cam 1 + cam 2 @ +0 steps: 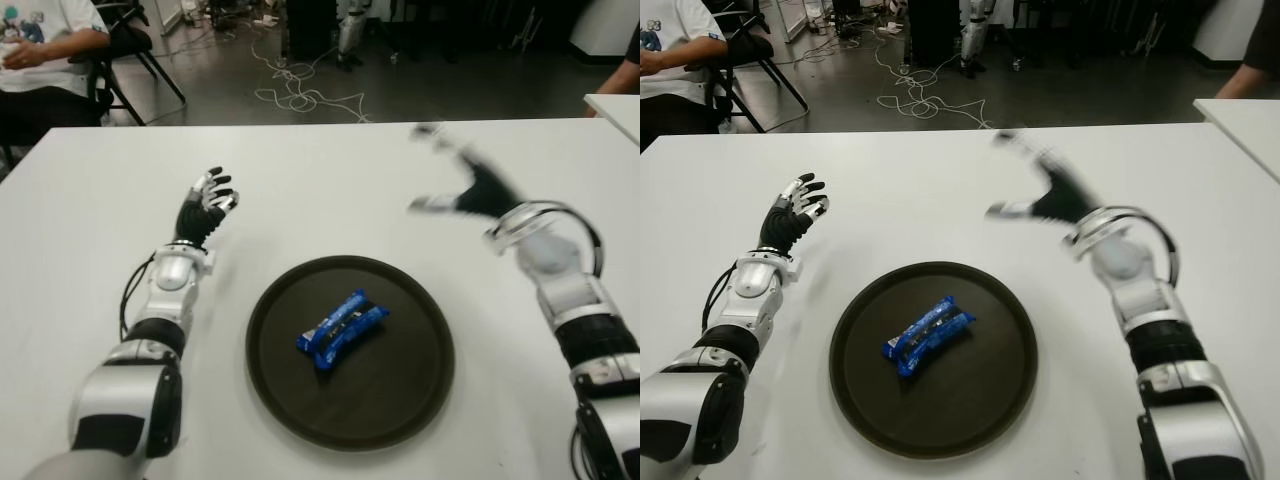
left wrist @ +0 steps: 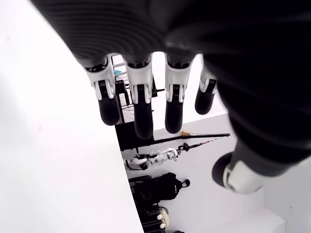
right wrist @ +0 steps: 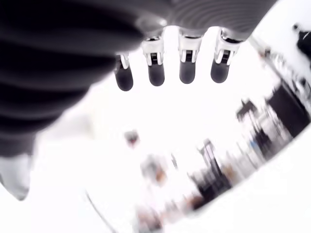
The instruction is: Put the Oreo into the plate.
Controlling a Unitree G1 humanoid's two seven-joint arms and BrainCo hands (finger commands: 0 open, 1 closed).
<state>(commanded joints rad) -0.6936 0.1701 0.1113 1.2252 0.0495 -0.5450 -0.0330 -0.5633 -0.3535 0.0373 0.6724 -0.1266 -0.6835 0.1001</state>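
Blue Oreo packet (image 1: 341, 329) lies inside the round dark plate (image 1: 420, 395), evidently delivered; right hand (image 1: 470, 185) beyond the plate's far-right rim and left hand (image 1: 205, 205) to its left are both spread and empty.

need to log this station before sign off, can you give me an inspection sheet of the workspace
surface: white table, bare apart from the items below
job's things: blue Oreo pack lying inside the dark round plate
clutter: nothing seen on the table
hands: left hand open, holding nothing, left of the plate; right hand open, holding nothing, beyond the plate to its right
cables: loose white cable on the floor beyond the table
surroundings: seated person at far left, chair beside them, second white table at right
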